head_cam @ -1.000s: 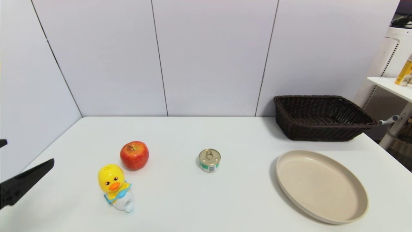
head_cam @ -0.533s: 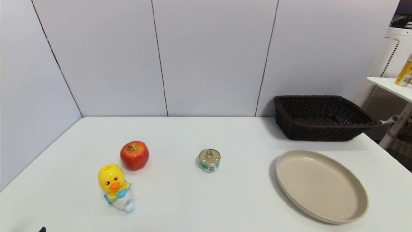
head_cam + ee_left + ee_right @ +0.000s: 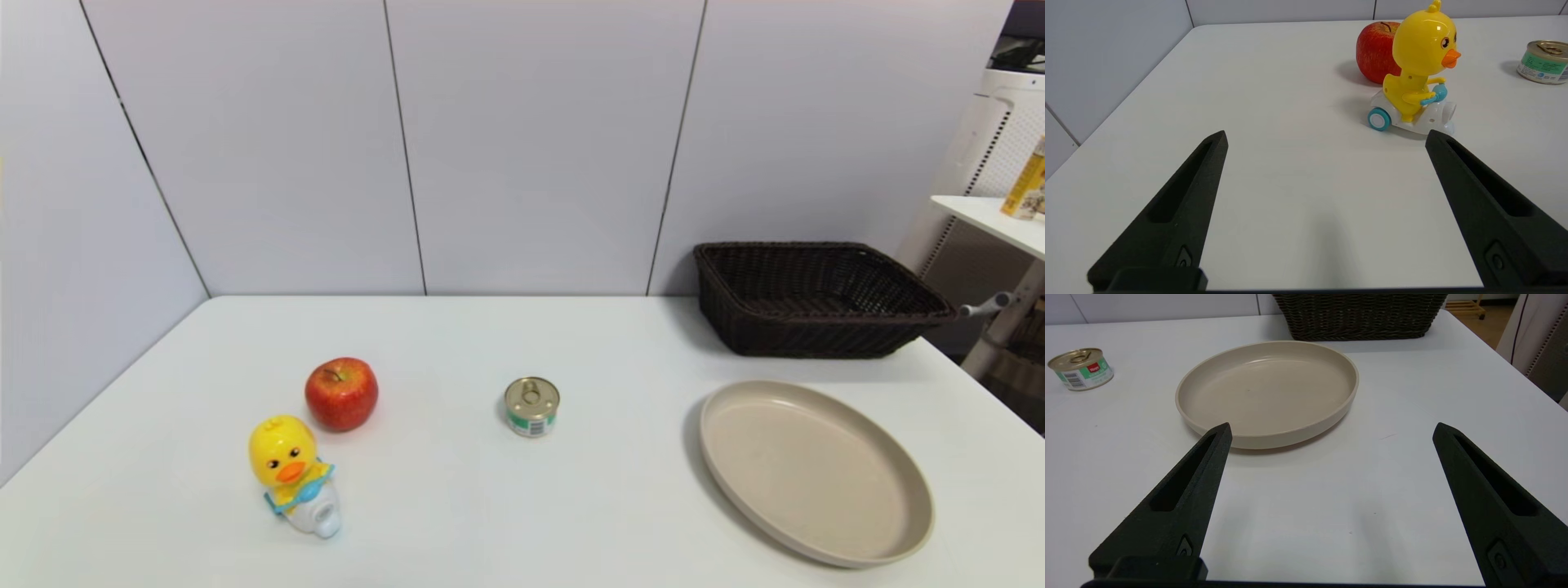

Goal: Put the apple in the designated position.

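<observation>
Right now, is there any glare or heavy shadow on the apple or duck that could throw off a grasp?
Head view: even light, the apple shows only a small sheen and a soft shadow. Left wrist view: bright highlights on the duck toy, which hides part of the apple; faint shadows on the table. Left gripper and right gripper are open.

Two matte black fingers on the left pincer (image 3: 1325, 136), long and tapering to blunt tips, each hollowed by a slim recessed slot, with a small round screw near the base. Same build on the right pincer (image 3: 1331, 430).
</observation>
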Controlling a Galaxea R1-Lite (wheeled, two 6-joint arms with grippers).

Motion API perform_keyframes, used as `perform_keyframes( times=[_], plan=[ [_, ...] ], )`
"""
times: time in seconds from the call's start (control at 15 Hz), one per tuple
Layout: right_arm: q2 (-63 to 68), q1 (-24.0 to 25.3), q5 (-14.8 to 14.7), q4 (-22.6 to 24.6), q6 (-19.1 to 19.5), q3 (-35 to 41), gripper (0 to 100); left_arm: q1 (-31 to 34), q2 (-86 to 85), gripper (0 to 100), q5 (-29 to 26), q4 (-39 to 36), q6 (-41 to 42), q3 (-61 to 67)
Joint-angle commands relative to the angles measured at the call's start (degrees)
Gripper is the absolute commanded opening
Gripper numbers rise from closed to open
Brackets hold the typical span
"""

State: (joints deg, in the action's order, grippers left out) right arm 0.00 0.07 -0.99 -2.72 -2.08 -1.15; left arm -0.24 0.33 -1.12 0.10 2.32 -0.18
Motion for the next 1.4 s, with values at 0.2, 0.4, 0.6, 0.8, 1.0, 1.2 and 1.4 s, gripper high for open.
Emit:
perform_keyframes(
  times=[0.2,0.4,0.6,0.8,1.0,1.2,1.4],
  plan=[
    [0.09,0.01,0.02,-0.01,-0.02,0.0,100,-0.02,-0.33,100,1.47,-0.19,-5.39,0.09],
    [0.09,0.01,0.02,-0.01,0.06,0.0,100,-0.02,-0.33,100,1.47,-0.19,-5.39,0.09],
    [0.09,0.01,0.02,-0.01,0.06,0.0,100,-0.02,-0.33,100,1.47,-0.19,-5.48,0.09],
    [0.09,0.01,0.02,-0.01,0.06,0.0,100,-0.02,-0.33,100,1.47,-0.19,-5.48,0.09],
    [0.09,0.01,0.02,-0.01,-0.02,0.0,100,-0.02,-0.33,100,1.47,-0.19,-5.48,0.09],
    [0.09,0.01,-0.07,0.26,0.24,0.18,100,-0.02,-0.33,100,1.47,-0.27,-5.48,0.09],
    [0.09,0.01,0.02,2.54,0.24,0.88,100,-0.02,-0.33,100,1.47,-0.19,-5.48,0.09]
  ],
)
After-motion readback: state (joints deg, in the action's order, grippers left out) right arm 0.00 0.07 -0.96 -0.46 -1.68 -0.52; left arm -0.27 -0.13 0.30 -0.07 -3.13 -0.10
